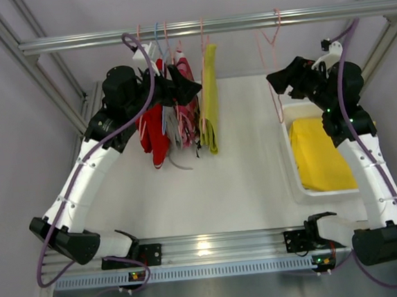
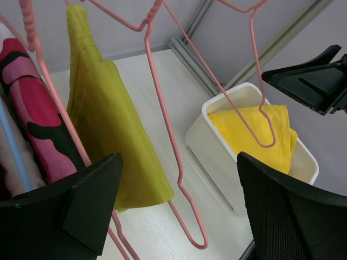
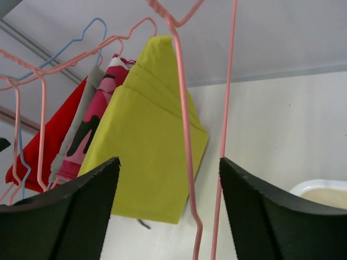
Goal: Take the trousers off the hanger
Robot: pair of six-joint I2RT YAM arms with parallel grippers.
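Observation:
Duller yellow-green trousers (image 1: 210, 99) hang folded on a pink hanger (image 1: 202, 33) from the top rail, beside the red and pink garments. In the left wrist view these trousers (image 2: 108, 135) are ahead on the left, and a pink hanger wire (image 2: 173, 151) loops down beside them. My left gripper (image 2: 179, 211) is open with nothing gripped, and sits by the hung clothes (image 1: 192, 88). Bright yellow trousers (image 1: 319, 155) lie in the white bin (image 1: 287, 147). My right gripper (image 3: 168, 206) is open, holds nothing, and an empty pink hanger (image 3: 187, 135) dangles between its fingers.
A red garment (image 1: 157, 131) and a pink patterned garment (image 1: 188, 111) hang left of the yellow-green trousers. The empty hanger (image 1: 273, 72) hangs from the rail (image 1: 243, 23) above the bin's far end. Frame posts stand at both back corners.

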